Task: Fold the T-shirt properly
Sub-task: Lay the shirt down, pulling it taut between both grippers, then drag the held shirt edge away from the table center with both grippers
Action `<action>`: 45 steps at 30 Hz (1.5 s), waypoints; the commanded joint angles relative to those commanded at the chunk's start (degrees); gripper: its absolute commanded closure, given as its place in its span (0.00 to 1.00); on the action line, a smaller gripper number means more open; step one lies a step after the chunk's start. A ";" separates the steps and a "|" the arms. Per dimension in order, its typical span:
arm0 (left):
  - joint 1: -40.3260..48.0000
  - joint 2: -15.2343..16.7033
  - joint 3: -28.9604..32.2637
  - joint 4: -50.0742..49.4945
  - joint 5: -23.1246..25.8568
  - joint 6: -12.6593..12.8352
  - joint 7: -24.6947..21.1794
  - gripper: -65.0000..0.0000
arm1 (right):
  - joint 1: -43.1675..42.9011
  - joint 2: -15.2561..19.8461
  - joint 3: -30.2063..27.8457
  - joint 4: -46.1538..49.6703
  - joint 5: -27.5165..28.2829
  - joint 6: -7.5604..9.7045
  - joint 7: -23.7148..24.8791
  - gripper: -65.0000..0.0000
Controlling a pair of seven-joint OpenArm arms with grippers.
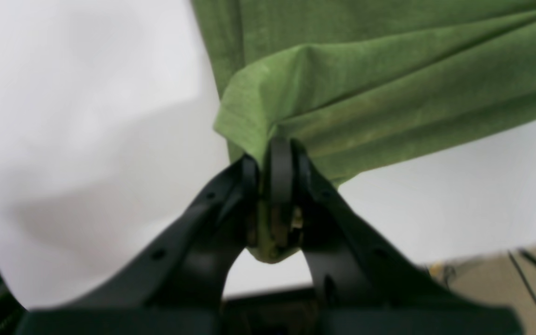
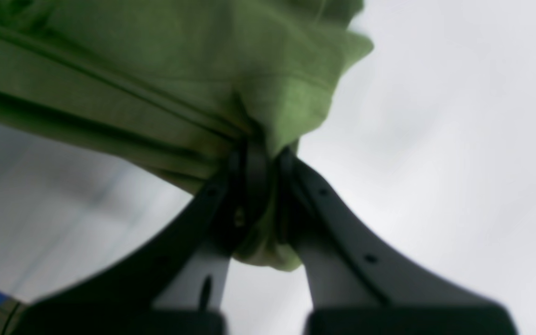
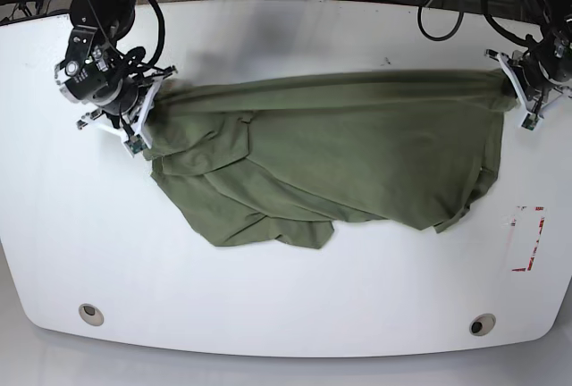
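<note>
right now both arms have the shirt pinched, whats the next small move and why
Probably draw the left gripper and right gripper back at the same time, dragging the T-shirt along: both are shut on the T-shirt, whose top edge is stretched between them while the lower cloth lies bunched on the table.

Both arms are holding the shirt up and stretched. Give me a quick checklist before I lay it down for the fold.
1. Left gripper pinching T-shirt: ok.
2. Right gripper pinching it: ok.
3. Top edge taut between grippers: ok.
4. Body hanging flat: not ok, bunched and wrinkled on the right gripper's side.
5. Which corners are held: cannot tell.
6. Bare table in front to lay it on: ok.
</note>
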 joint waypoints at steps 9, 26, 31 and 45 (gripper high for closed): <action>1.67 -0.09 0.18 -0.09 0.09 0.00 0.00 1.00 | -4.31 -0.70 0.00 -0.18 0.00 0.00 1.05 1.00; 3.96 0.09 -0.09 -0.09 5.10 0.00 0.00 1.00 | -7.21 -1.85 -0.18 -0.26 0.00 0.00 2.02 1.00; 4.57 0.09 -0.09 0.00 5.10 0.00 0.00 1.00 | -7.21 -1.93 -0.26 -0.26 0.00 0.00 2.02 1.00; 4.92 0.00 -0.09 0.09 5.10 0.00 0.35 0.67 | -7.12 -2.02 -0.26 -0.26 0.00 0.00 2.02 1.00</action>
